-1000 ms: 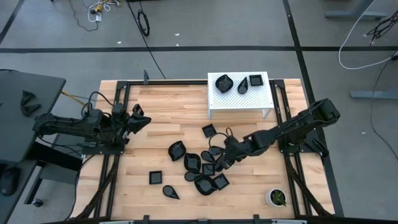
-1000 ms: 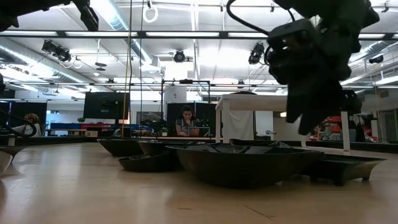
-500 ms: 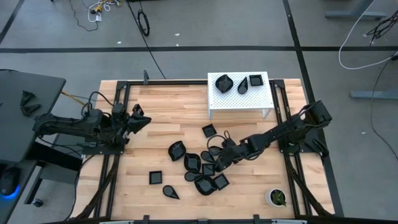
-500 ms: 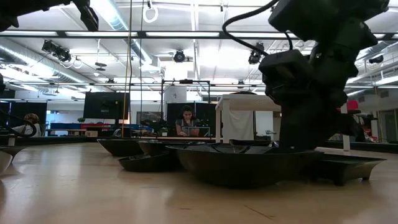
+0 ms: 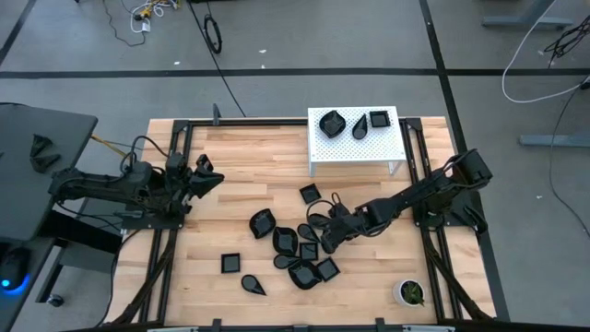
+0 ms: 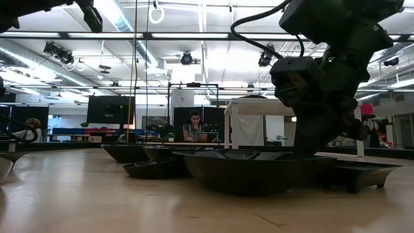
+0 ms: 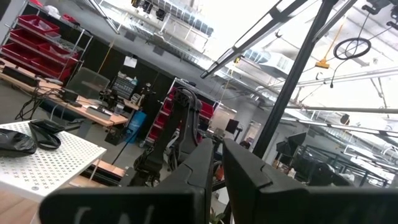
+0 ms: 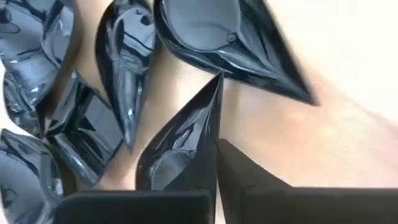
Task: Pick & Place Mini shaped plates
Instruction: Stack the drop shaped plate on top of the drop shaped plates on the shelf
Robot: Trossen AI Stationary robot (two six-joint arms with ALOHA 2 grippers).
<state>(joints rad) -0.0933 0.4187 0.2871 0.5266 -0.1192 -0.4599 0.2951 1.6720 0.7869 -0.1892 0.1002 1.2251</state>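
The right arm reaches low and long across the pale wooden surface (image 5: 249,161) from its right edge, and its dark two-finger right tool (image 5: 324,242) is down in the cluster of glossy black mini shaped plates (image 5: 297,242) near the middle. In the right wrist view one teardrop plate (image 8: 186,146) stands on edge between the two dark fingers (image 8: 261,186), its pointed tip aimed away from the wrist and its long axis running along the fingers; the tool is closed on this plate's rim. Around it lie a square plate (image 8: 87,134), a narrow teardrop (image 8: 127,62) and a larger teardrop (image 8: 217,37), touching or just beside one another, with bare wood open on one side.

From above, the cluster spreads between the middle and the near edge, with a lone square plate (image 5: 230,263) and a teardrop (image 5: 253,284) apart to the left. A small white cup with green contents (image 5: 408,292) sits near the front right corner. Open wood lies toward the left and along the far edge.

The left arm rests folded at the left edge, its left tool (image 5: 205,175) raised and its fingers (image 7: 249,177) nearly shut on nothing.

Farther back, a white perforated stand (image 5: 355,138) carries three more black plates (image 5: 333,123). A seated person (image 6: 195,126) shows in the room beyond.
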